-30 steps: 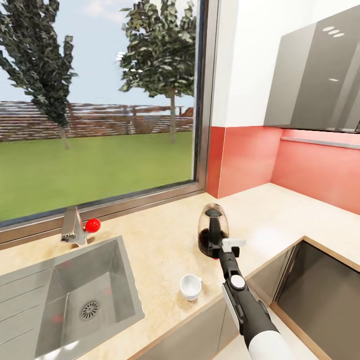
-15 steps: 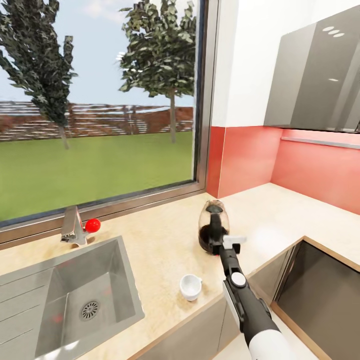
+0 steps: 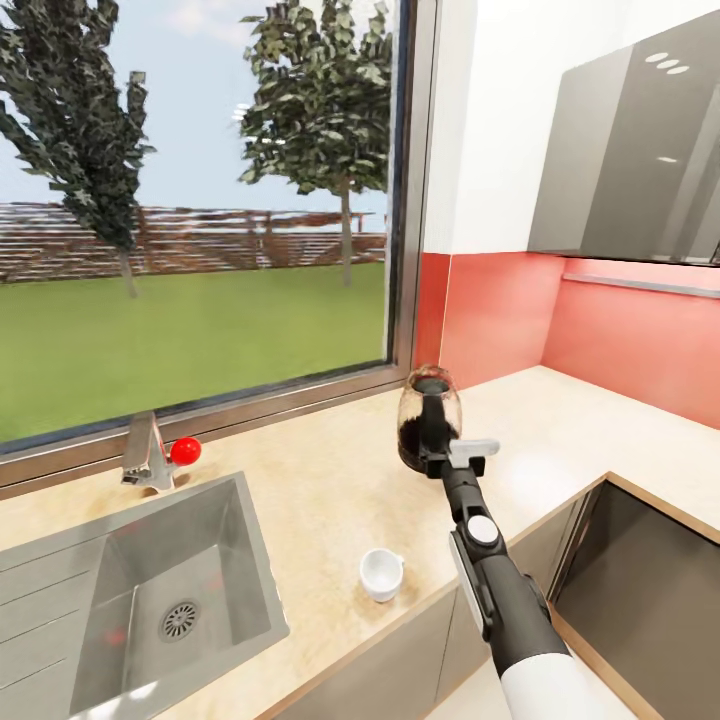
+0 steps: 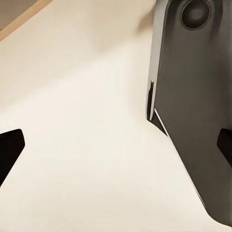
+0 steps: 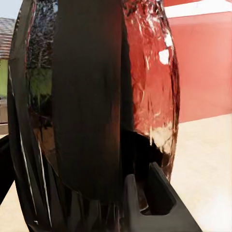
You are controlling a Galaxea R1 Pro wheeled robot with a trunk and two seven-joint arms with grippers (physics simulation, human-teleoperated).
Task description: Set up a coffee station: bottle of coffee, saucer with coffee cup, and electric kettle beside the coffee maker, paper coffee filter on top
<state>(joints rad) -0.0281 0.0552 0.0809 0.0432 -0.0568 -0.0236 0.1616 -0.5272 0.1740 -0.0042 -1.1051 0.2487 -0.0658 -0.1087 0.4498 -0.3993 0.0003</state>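
The right gripper (image 3: 436, 462) is clamped on the kettle (image 3: 428, 418) by its black handle, above the countertop (image 3: 320, 480), right of the sink (image 3: 130, 600). The cup (image 3: 381, 573) stands nearer, at the counter's edge. The left claw is open.

The electric kettle (image 3: 428, 420) right at the right gripper (image 3: 440, 462) has clear, shiny glass with a matt black plastic-looking handle. The countertop (image 3: 320, 490) under it is pale wood-grain, smooth, low sheen. Off to the gripper's left, the coffee cup (image 3: 381, 573) looks like glossy white ceramic, and the sink (image 3: 120, 600) like brushed steel.
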